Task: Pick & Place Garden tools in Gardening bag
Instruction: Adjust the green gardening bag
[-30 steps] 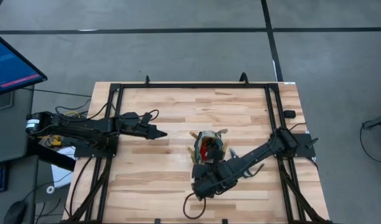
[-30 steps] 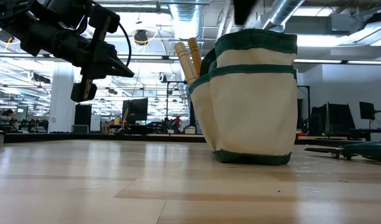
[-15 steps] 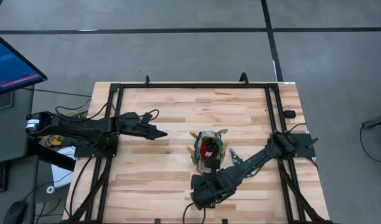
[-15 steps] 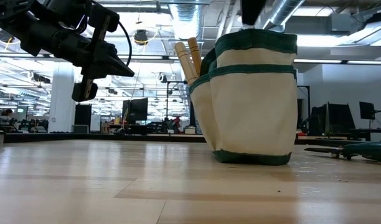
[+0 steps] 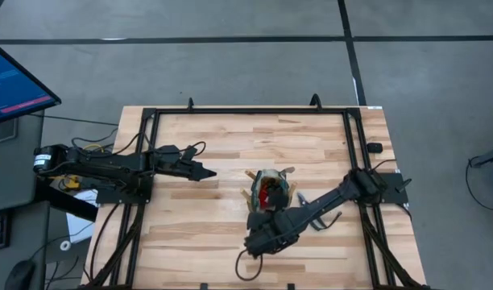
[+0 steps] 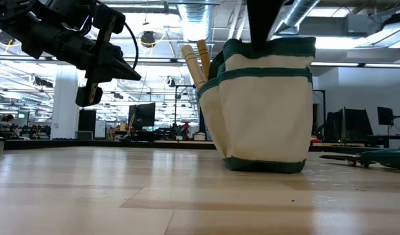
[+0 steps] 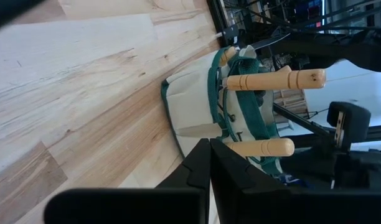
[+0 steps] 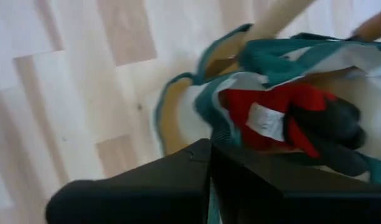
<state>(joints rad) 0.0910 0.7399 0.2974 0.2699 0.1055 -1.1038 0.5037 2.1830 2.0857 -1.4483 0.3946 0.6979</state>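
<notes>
Wooden table (image 5: 214, 217), right end effector (image 5: 264, 219) over gardening bag (image 5: 271, 191)

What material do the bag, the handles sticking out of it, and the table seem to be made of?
The gardening bag looks like matte woven fabric, cream with green trim: it creases softly. The two tool handles look like pale, smooth turned wood with grooved rings. The table appears to be light wooden planks, with visible grain and joints.
</notes>
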